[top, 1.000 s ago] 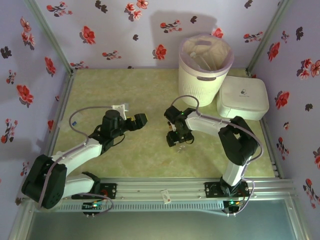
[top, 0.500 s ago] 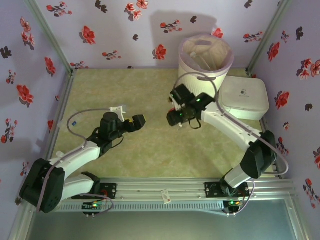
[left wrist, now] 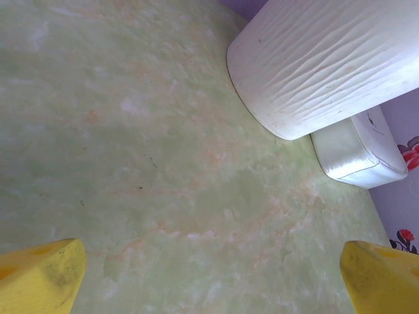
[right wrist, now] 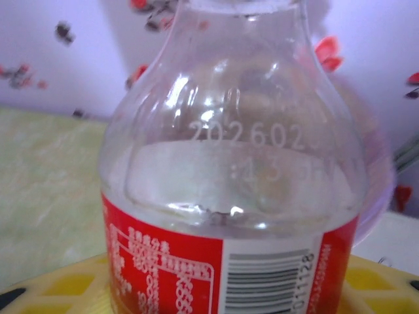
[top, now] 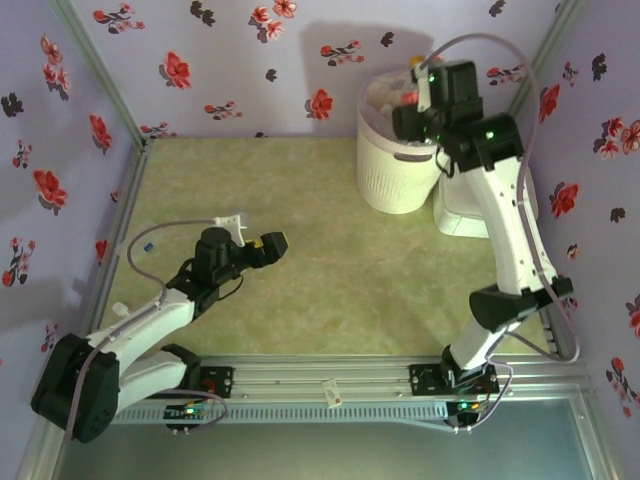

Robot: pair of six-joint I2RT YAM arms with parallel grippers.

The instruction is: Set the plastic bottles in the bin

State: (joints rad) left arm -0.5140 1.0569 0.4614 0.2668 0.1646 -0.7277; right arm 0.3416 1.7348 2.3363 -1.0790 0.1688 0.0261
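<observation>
The tabletop (top: 300, 300) is a pale green, marbled sheet. Lilac walls (top: 230, 60) dotted with red and dark flowers box it in, and a metal rail (top: 330, 378) runs along the near edge. Far right, the ribbed bin (top: 392, 175) stands just beside a flat white box (top: 462, 215). The right gripper (top: 416, 95) hangs over the bin's mouth, clamped on a clear bottle (right wrist: 229, 196) with a red label. The left gripper (top: 272, 243) gapes wide above bare surface, left of centre.
</observation>
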